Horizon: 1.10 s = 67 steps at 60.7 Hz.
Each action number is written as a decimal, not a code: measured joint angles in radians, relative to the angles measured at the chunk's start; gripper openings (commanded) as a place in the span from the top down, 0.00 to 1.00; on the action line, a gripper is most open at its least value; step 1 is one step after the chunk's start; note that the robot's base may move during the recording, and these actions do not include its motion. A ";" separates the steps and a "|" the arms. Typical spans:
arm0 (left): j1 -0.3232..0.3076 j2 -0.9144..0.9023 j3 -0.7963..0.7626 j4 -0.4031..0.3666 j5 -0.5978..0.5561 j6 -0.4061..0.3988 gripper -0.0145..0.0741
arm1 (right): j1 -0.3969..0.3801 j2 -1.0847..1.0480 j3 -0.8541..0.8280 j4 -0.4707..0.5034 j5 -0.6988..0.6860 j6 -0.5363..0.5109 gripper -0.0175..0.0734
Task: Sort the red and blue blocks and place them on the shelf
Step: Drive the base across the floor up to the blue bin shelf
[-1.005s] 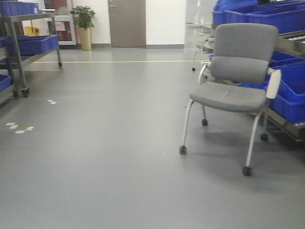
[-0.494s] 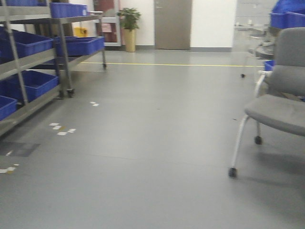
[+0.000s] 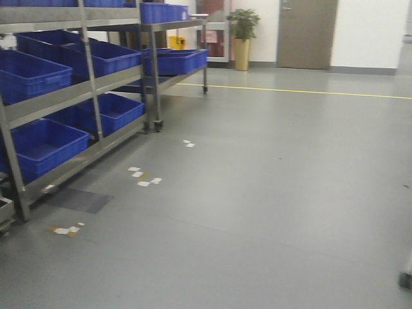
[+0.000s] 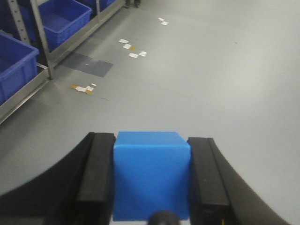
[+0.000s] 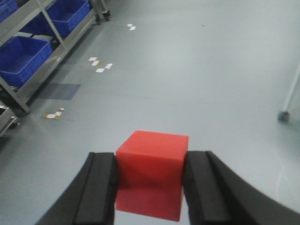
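Observation:
My left gripper (image 4: 151, 159) is shut on a blue block (image 4: 151, 173), held between its two black fingers above the grey floor. My right gripper (image 5: 150, 176) is shut on a red block (image 5: 151, 171) in the same way. A metal shelf rack (image 3: 90, 84) with several blue bins (image 3: 38, 145) stands at the left of the front view; it also shows at the upper left of the left wrist view (image 4: 42, 33) and of the right wrist view (image 5: 44, 47). Neither gripper shows in the front view.
A second wheeled rack (image 3: 177, 61) with blue bins stands farther back. White paper scraps (image 3: 145, 177) lie on the floor by the rack. A potted plant (image 3: 243, 35) and a door (image 3: 308, 32) are at the far wall. A chair caster (image 3: 405, 278) is at the right edge.
The front view has swung left: the grey chair has left the frame to the right, and the shelf rack with blue bins now fills more of the left side.

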 measured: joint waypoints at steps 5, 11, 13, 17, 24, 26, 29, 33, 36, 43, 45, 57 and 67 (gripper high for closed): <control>0.000 0.000 0.000 0.000 0.000 0.000 0.70 | 0.000 0.000 0.000 0.000 0.000 0.000 0.75; 0.000 0.000 0.000 0.000 0.000 0.000 0.70 | 0.000 0.000 0.000 0.000 0.000 0.000 0.75; 0.000 0.000 0.000 0.000 0.000 0.000 0.70 | 0.000 0.000 0.000 0.000 0.000 0.000 0.75; 0.000 0.000 0.000 0.000 0.000 0.000 0.70 | 0.000 0.000 0.000 0.000 0.000 0.000 0.75; 0.000 0.000 0.000 0.000 0.000 0.000 0.70 | 0.000 0.000 0.000 0.000 0.000 0.000 0.75; 0.000 0.000 0.000 0.000 0.000 0.000 0.70 | 0.000 0.000 0.000 0.000 0.000 0.000 0.75; 0.000 0.000 0.000 0.000 0.000 0.000 0.70 | 0.000 0.000 0.000 0.000 0.000 0.000 0.75; 0.000 0.000 0.000 0.000 0.000 0.000 0.70 | 0.000 0.000 0.000 0.000 0.000 0.000 0.75; 0.000 0.000 0.000 0.000 0.000 0.000 0.70 | 0.000 0.000 0.000 0.000 0.000 0.000 0.75; 0.000 0.000 0.000 0.000 0.000 0.000 0.70 | 0.000 0.000 0.000 0.000 0.000 0.000 0.75; 0.000 0.000 0.000 0.000 0.000 0.000 0.70 | 0.000 0.000 0.000 0.000 0.000 0.000 0.75; 0.000 0.000 0.000 0.000 0.000 0.000 0.70 | 0.000 0.000 0.000 0.000 0.000 0.000 0.75; 0.000 0.000 0.000 0.000 0.000 0.000 0.70 | 0.000 0.000 0.000 0.000 0.000 0.000 0.75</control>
